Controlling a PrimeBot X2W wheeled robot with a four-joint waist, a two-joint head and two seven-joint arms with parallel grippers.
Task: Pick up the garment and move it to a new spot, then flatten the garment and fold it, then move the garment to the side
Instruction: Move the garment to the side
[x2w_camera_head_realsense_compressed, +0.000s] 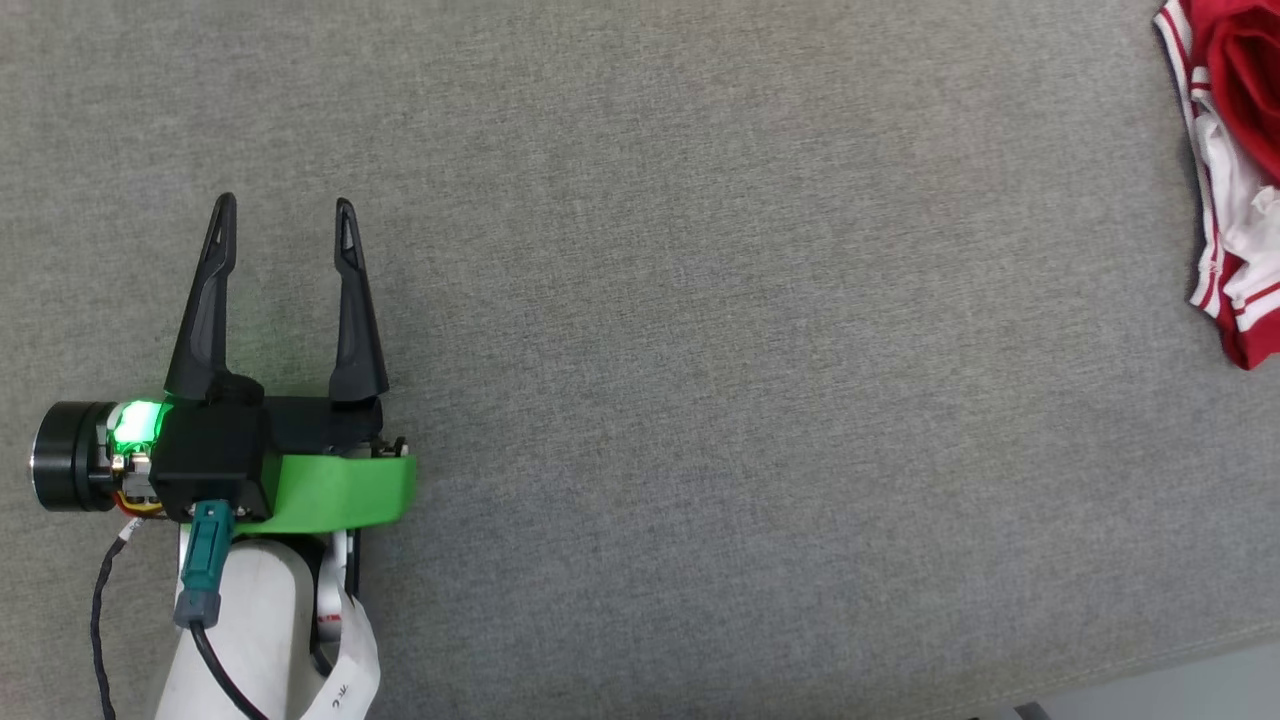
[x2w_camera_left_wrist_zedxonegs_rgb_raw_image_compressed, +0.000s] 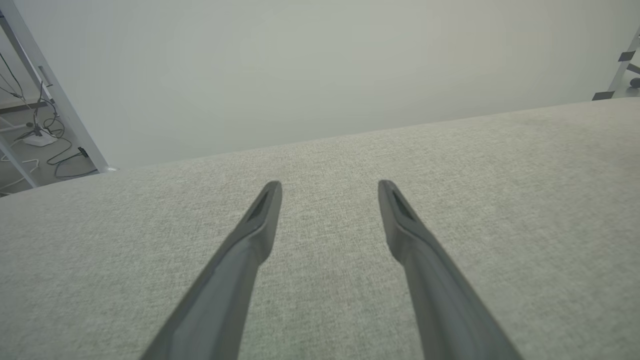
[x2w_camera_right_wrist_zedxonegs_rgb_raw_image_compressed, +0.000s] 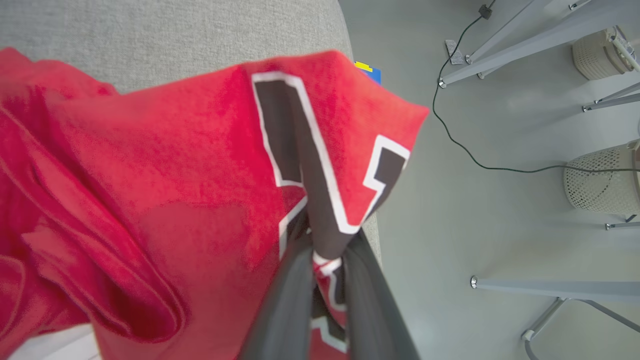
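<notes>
The garment (x2w_camera_head_realsense_compressed: 1235, 180) is a red T-shirt with white sleeves and striped trim, bunched at the far right edge of the head view on the grey fabric table (x2w_camera_head_realsense_compressed: 700, 300). In the right wrist view the garment (x2w_camera_right_wrist_zedxonegs_rgb_raw_image_compressed: 165, 185) hangs in red folds, and a part with a dark, white-edged print is pinched between the fingers of my right gripper (x2w_camera_right_wrist_zedxonegs_rgb_raw_image_compressed: 327, 255), which is shut on it. My left gripper (x2w_camera_head_realsense_compressed: 285, 215) moves open above the lower left of the table, far from the garment, nothing between its fingers. The left wrist view shows the same open left gripper (x2w_camera_left_wrist_zedxonegs_rgb_raw_image_compressed: 330, 192) over bare fabric.
The table's right edge (x2w_camera_right_wrist_zedxonegs_rgb_raw_image_compressed: 350, 65) drops to a grey floor with metal frame legs (x2w_camera_right_wrist_zedxonegs_rgb_raw_image_compressed: 530, 287), a black cable (x2w_camera_right_wrist_zedxonegs_rgb_raw_image_compressed: 480, 162) and mesh baskets (x2w_camera_right_wrist_zedxonegs_rgb_raw_image_compressed: 600, 185). A metal frame and cables (x2w_camera_left_wrist_zedxonegs_rgb_raw_image_compressed: 40, 115) stand beyond the table's far left edge.
</notes>
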